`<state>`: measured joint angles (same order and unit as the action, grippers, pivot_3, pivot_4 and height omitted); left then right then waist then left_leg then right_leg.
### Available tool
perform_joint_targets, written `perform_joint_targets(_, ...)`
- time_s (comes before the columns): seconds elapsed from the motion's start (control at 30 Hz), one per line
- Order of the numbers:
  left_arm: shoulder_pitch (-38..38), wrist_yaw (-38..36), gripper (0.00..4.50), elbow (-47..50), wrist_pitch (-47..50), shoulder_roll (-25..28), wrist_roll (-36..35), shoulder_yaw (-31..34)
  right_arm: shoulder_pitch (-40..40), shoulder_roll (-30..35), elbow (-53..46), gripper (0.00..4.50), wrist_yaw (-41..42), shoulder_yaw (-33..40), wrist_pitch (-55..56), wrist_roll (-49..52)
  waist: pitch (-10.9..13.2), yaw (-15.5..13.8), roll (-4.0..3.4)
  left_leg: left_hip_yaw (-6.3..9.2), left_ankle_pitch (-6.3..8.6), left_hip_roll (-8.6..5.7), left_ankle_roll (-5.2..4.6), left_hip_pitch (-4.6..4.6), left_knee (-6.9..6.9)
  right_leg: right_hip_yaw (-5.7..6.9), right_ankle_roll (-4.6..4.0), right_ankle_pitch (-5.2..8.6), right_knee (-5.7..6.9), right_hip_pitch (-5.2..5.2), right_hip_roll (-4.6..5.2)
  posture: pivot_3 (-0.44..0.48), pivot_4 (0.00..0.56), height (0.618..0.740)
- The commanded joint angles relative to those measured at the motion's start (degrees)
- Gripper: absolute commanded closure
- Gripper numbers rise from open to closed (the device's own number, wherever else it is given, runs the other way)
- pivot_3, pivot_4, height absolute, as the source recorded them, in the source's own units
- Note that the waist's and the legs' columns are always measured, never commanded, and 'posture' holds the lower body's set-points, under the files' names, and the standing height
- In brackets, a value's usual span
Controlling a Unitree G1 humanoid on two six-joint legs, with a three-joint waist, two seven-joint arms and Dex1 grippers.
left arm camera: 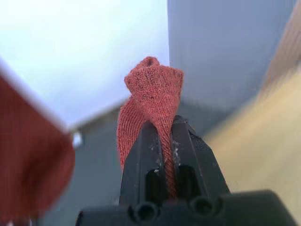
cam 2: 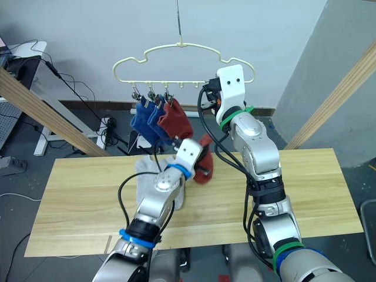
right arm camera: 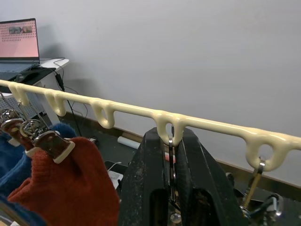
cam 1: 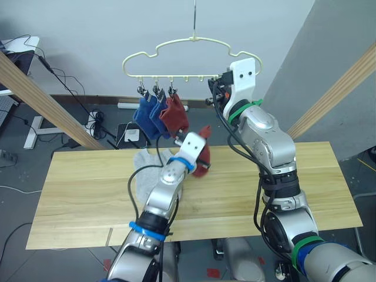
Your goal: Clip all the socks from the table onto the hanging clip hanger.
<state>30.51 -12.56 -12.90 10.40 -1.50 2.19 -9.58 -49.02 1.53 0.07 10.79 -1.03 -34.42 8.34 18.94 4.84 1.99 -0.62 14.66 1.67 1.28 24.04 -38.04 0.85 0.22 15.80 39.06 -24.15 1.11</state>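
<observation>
1. Clip hanger (cam 1: pixel 191 56): hangs above the table's (cam 1: pixel 70 194) 12 o'clock edge; two blue socks (cam 1: pixel 148 116) and one rust sock (cam 1: pixel 175 114) clipped on.
2. Left gripper (left arm camera: pixel 162 136): clamped on a second rust sock (cam 1: pixel 202 155), held at 5 o'clock of the clipped ones.
3. Right gripper (right arm camera: pixel 171 155): pinched on a metal clip (right arm camera: pixel 171 165).
4. Grey socks (cam 1: pixel 154 170): on the table.
</observation>
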Motion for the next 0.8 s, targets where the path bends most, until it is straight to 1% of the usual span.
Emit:
perform_joint_targets(0.03, 3.24, 2.48, 4.49, -0.84, 0.83, -2.72, -0.8, 0.96, -1.2, -0.53, -3.66, 4.5, -0.15, 0.48, -0.51, 1.44, 0.0, 0.1, 0.0, 0.0, 0.0, 0.0, 0.0, 0.0, 0.02, 0.0, 0.0, 0.0, -0.01, 0.0, 0.0, -0.182, 0.342, 0.74)
perform_joint_targets(0.17, 7.5, 3.8, 4.49, -5.44, -1.43, -4.97, -1.25, 2.3, -0.95, -0.94, -4.13, 4.5, -0.02, 0.14, -1.0, 1.67, 0.0, 0.22, 0.0, 0.0, 0.0, 0.02, 0.0, 0.0, 0.06, 0.03, 0.0, 0.0, -0.02, -0.02, -0.01, -0.185, 0.338, 0.74)
perform_joint_targets(0.3, 8.64, 4.43, 4.49, -6.44, -2.75, -5.65, -1.29, 2.96, -0.8, -1.03, -4.37, 4.5, -0.08, -0.09, -1.24, 1.73, 0.0, 0.25, 0.0, -0.02, 0.0, 0.01, 0.0, 0.0, 0.05, 0.02, 0.0, 0.0, -0.03, -0.02, -0.01, -0.191, 0.337, 0.74)
perform_joint_targets(0.57, 6.9, 3.74, 4.49, -0.6, -1.82, -6.08, -2.63, 2.36, 0.06, -1.02, -5.17, 4.5, -0.04, -0.29, -1.78, 1.74, 0.0, 0.21, 0.0, -0.01, 0.0, 0.01, 0.01, 0.02, 0.06, 0.02, 0.0, 0.0, -0.06, -0.02, -0.01, -0.183, 0.335, 0.74)
perform_joint_targets(0.8, 5.21, 2.26, 4.49, 4.63, -0.58, -6.2, -5.23, 2.65, 0.55, -1.23, -5.25, 4.5, -0.05, -0.58, -1.8, 1.61, 0.0, 0.22, 0.0, -0.01, -0.01, 0.02, 0.01, 0.01, 0.05, 0.01, 0.0, 0.0, -0.04, -0.02, -0.01, -0.181, 0.332, 0.74)
